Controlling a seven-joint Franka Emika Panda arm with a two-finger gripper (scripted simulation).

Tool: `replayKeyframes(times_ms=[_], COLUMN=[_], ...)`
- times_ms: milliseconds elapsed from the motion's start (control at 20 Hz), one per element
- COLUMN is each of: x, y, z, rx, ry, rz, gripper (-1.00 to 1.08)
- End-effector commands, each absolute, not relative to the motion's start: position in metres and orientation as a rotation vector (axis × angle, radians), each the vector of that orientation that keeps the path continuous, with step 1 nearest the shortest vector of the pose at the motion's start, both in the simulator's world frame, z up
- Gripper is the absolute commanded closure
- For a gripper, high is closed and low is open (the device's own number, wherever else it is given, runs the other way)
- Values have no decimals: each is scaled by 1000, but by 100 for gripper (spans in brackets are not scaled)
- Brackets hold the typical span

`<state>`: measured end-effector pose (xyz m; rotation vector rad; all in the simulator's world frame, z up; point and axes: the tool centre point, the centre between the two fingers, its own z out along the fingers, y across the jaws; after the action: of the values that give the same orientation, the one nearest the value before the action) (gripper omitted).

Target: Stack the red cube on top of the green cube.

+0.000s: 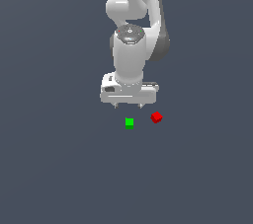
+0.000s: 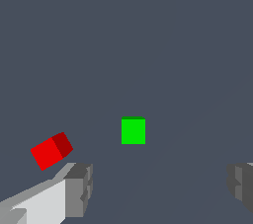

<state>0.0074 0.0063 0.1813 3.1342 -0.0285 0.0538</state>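
Above the floor, arm vertical; gripper [image 1: 128, 105] spread, empty, near green cube [image 1: 129, 123] and red cube [image 1: 156, 117].

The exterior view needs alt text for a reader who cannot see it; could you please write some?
A white robot arm hangs over a plain dark grey floor, its open, empty gripper just above two tiny cubes. The green cube and the red cube lie apart, red toward the exterior view's right.
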Motion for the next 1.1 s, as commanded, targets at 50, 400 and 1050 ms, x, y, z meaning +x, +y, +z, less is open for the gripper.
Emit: replayKeyframes(times_ms=[50,400,1050], x=[7,7,-27], y=[7,37,151], z=[181,159,76], rx=[3134,3134,3051], ry=[-26,135,756], rz=[54,44,3], gripper=[-92,-92,-92])
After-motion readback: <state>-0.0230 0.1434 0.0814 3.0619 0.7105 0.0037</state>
